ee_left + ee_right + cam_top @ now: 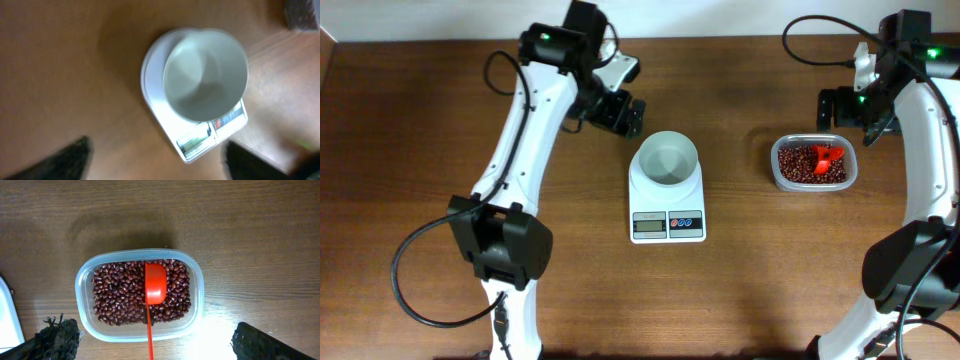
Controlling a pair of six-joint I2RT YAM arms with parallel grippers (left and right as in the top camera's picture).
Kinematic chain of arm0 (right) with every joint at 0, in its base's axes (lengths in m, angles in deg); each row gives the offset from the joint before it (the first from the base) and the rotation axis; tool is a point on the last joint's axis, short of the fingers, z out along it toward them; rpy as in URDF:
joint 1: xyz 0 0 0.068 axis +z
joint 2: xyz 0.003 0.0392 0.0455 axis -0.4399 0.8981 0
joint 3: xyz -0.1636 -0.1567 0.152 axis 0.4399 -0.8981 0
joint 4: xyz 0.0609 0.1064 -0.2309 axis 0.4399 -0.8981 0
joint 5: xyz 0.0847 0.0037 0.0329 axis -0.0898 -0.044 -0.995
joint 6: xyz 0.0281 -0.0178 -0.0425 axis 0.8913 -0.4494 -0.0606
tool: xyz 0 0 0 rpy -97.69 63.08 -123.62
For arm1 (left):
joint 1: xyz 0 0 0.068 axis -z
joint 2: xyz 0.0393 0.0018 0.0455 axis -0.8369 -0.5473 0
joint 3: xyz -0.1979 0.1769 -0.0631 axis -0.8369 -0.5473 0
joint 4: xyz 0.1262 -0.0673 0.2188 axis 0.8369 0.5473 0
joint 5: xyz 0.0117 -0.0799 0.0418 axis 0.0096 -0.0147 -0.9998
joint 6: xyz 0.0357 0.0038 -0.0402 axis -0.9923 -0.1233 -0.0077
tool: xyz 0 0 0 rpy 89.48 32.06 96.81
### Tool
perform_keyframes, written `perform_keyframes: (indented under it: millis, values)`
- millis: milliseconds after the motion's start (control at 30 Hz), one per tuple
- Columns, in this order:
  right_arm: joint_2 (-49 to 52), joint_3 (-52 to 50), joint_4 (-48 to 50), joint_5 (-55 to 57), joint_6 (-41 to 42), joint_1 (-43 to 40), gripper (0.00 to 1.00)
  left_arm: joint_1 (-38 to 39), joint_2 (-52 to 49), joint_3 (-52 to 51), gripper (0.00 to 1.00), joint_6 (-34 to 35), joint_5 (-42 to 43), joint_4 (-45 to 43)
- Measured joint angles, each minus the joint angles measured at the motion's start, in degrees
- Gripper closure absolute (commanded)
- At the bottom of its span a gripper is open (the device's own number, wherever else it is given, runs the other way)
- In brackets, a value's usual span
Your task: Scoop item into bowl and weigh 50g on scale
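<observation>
- The right jaws stand wide apart and empty above the tub (197, 287). The scoop (155, 282) points its handle back between them, ungrasped.
- The beans (120, 295) all lie in that tub, just ahead of the right jaws, with the scoop resting on top.
- The left jaws are also apart, holding nothing, near the bowl (205, 75) but clear of it.
- The bowl sits empty on the scale (200, 142) on the desk (440, 120), so placing looks done.
- Scooping and weighing are all left.
</observation>
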Motion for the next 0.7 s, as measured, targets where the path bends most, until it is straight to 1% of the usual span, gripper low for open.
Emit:
perform_keyframes:
  millis: [33,67,167,333,433,533,567,633,700]
  values:
    - [0.0,0.0,0.1,0.0,0.0,0.0,0.01,0.3,0.0,0.0,0.87,-0.2,-0.1,-0.9]
    - [0.0,0.0,0.0,0.0,-0.1,0.0,0.01,0.4,0.0,0.0,0.99,-0.9,-0.7,-2.2]
    - [0.0,0.0,0.0,0.0,0.0,0.0,0.01,0.2,0.0,0.0,1.00,-1.7,-1.2,-4.3]
    - [0.0,0.0,0.0,0.0,0.0,0.0,0.01,0.3,0.0,0.0,1.00,-1.0,-1.4,-7.0]
    - [0.0,0.0,0.0,0.0,0.0,0.0,0.01,0.2,0.0,0.0,1.00,-0.8,-3.1,-9.7]
    - [0.0,0.0,0.0,0.0,0.0,0.0,0.01,0.4,0.0,0.0,1.00,-0.9,-3.7,-10.6]
    - [0.0,0.0,0.0,0.0,-0.1,0.0,0.01,0.6,0.0,0.0,1.00,-1.3,-3.8,-10.3]
    - [0.0,0.0,0.0,0.0,-0.1,0.0,0.01,2.6,0.0,0.0,1.00,-4.9,-4.2,-7.8]
    - [0.0,0.0,0.0,0.0,0.0,0.0,0.01,6.5,0.0,0.0,1.00,-9.0,-4.5,-4.5]
